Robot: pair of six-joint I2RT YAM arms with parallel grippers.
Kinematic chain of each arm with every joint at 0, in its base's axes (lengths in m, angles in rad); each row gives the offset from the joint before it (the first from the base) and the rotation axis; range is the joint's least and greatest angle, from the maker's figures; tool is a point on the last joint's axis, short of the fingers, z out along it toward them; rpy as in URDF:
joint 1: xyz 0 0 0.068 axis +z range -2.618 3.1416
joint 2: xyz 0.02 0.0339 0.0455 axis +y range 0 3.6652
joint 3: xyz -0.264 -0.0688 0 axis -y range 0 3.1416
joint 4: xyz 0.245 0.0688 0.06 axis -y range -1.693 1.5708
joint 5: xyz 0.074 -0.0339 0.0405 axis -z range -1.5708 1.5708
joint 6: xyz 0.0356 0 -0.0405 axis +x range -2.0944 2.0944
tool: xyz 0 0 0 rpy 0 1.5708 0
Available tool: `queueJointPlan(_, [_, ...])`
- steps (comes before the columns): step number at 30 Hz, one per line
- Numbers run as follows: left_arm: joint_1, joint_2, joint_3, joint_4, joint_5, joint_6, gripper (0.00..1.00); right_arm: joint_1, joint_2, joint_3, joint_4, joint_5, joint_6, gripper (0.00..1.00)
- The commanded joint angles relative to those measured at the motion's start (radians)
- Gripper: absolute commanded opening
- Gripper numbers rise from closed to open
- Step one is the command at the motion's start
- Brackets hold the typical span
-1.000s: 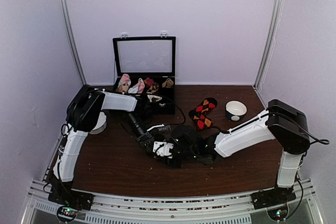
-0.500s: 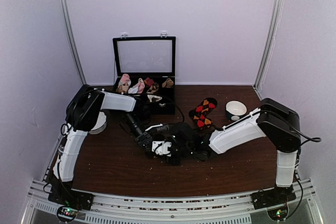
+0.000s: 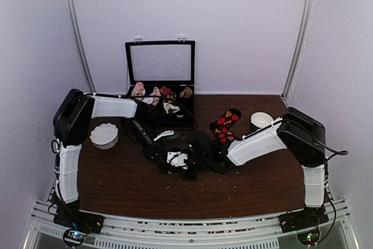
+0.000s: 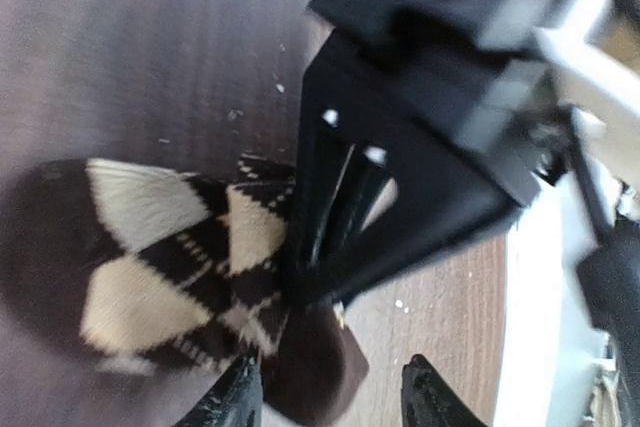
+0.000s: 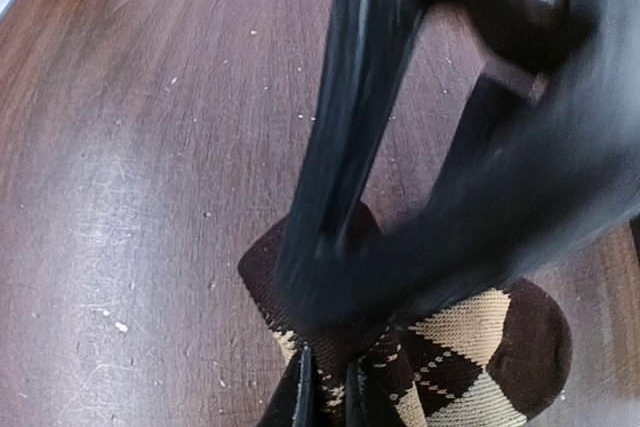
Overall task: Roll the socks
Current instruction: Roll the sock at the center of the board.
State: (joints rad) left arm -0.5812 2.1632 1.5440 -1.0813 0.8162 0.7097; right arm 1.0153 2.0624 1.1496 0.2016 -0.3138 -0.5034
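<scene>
Black fingers of the right pincer are standing almost together and, as far as the wrist view shows, pinching the dark brown edge of the tan argyle sock. Facing it, the left pincer is standing open, its fingers apart on either side of the same brown end and not squeezing it. The sock is lying on the wooden table near the middle, between the two arms. It is looking short and bunched, with its cream diamonds facing up, rather than like a tight bundle. Whether one sock or a stacked pair is lying there, I cannot tell.

Further back and to the right, the red and orange argyle sock is lying flat and stretched out, well apart from both pincers. Behind it all, the open case is holding several sock bundles.

Judging from this, the rolling is sitting at an early to middle stage. The tan one is being worked but is not yet finished as a roll, and the red and orange one is untouched and waiting its turn.
</scene>
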Motion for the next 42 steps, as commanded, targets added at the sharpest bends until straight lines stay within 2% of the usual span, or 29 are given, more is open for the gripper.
queueJointPlan(1, [0.023, -0.162, -0.097, 0.197, -0.097, -0.057, 0.5, -0.032, 0.078, -0.027, -0.205, -0.04, 0.096, 0.09])
queueJointPlan(3, [0.023, -0.211, -0.149, 0.252, -0.113, -0.051, 0.5, -0.049, 0.071, -0.023, -0.211, -0.097, 0.142, 0.08])
queueJointPlan(8, [0.02, -0.272, -0.195, 0.264, -0.075, 0.023, 0.47, -0.077, 0.071, 0.024, -0.255, -0.242, 0.295, 0.03])
queueJointPlan(13, [-0.026, -0.336, -0.263, 0.301, -0.089, 0.093, 0.46, -0.1, 0.111, 0.086, -0.306, -0.343, 0.467, 0.01])
queueJointPlan(18, [-0.109, -0.374, -0.35, 0.428, -0.242, 0.131, 0.46, -0.126, 0.153, 0.155, -0.369, -0.405, 0.59, 0.0])
queueJointPlan(22, [-0.186, -0.372, -0.414, 0.566, -0.447, 0.158, 0.45, -0.151, 0.163, 0.166, -0.344, -0.474, 0.684, 0.0])
queueJointPlan(25, [-0.209, -0.372, -0.447, 0.672, -0.548, 0.151, 0.46, -0.163, 0.171, 0.181, -0.361, -0.496, 0.718, 0.0])
queueJointPlan(29, [-0.223, -0.393, -0.486, 0.772, -0.601, 0.148, 0.49, -0.173, 0.208, 0.219, -0.413, -0.538, 0.754, 0.0])
queueJointPlan(37, [-0.251, -0.323, -0.468, 0.78, -0.658, 0.159, 0.48, -0.192, 0.241, 0.204, -0.369, -0.605, 0.856, 0.0])
queueJointPlan(42, [-0.254, -0.276, -0.431, 0.721, -0.674, 0.173, 0.42, -0.204, 0.232, 0.184, -0.355, -0.599, 0.886, 0.0])
